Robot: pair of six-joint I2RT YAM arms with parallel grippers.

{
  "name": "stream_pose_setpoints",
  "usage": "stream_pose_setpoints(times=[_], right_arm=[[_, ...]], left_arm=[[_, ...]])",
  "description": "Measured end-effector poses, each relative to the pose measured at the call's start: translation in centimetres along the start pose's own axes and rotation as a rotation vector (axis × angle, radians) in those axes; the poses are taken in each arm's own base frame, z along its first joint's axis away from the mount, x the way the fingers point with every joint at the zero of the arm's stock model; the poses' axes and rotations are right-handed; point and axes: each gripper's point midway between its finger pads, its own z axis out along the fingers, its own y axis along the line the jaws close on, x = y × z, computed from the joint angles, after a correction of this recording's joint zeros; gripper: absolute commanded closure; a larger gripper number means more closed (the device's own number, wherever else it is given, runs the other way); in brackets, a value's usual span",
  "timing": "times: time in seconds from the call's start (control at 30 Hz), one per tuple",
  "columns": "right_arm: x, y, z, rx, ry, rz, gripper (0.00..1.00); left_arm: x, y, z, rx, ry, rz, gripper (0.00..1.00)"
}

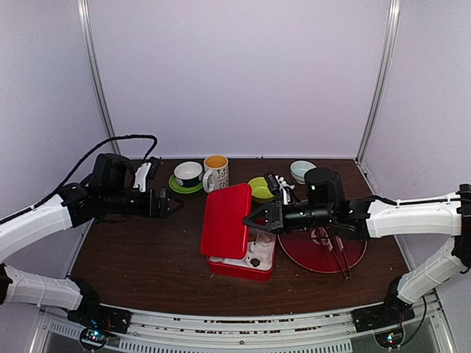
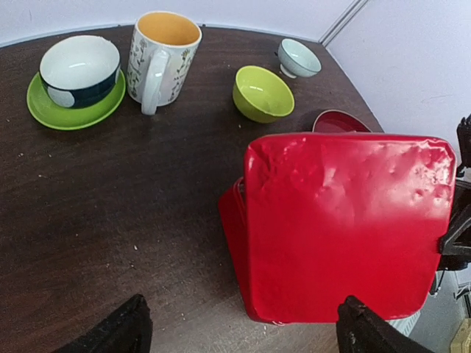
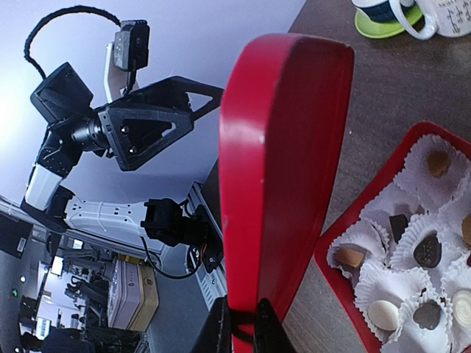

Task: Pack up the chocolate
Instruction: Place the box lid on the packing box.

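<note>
A red box stands in the middle of the table. Several chocolates sit in white paper cups inside it, dark brown, tan and cream-white. My right gripper is shut on the edge of the red lid and holds it tilted up over the box's left side; in the right wrist view the fingertips pinch the lid. My left gripper is open and empty, left of the lid and apart from it. The lid also fills much of the right side of the left wrist view.
A red plate with pink-handled tongs lies right of the box. Behind stand a floral mug, a dark bowl on a green saucer, a green bowl and a small pale bowl.
</note>
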Motion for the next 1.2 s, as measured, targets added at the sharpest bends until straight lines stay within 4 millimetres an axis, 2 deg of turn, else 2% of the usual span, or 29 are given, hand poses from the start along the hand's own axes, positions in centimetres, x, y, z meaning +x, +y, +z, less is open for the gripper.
stream_pose_setpoints(times=[0.2, 0.3, 0.53, 0.73, 1.2], right_arm=[[0.5, -1.9, -0.1, 0.017, -0.006, 0.096, 1.00], [0.5, -2.9, -0.2, 0.012, -0.019, 0.145, 1.00], [1.6, -4.8, -0.2, 0.021, -0.003, 0.233, 1.00], [1.4, -5.1, -0.4, 0.020, -0.009, 0.254, 1.00], [0.9, -7.4, -1.5, 0.060, 0.002, 0.263, 1.00]], left_arm=[[3.5, 1.1, 2.9, 0.018, 0.116, -0.049, 0.19], [4.6, 1.2, 4.0, 0.034, 0.160, -0.067, 0.21], [5.7, 0.8, 6.1, 0.096, 0.214, -0.089, 0.25], [6.7, 0.6, 7.8, 0.141, 0.260, -0.114, 0.25], [7.7, 0.4, 9.2, 0.200, 0.263, -0.110, 0.22]])
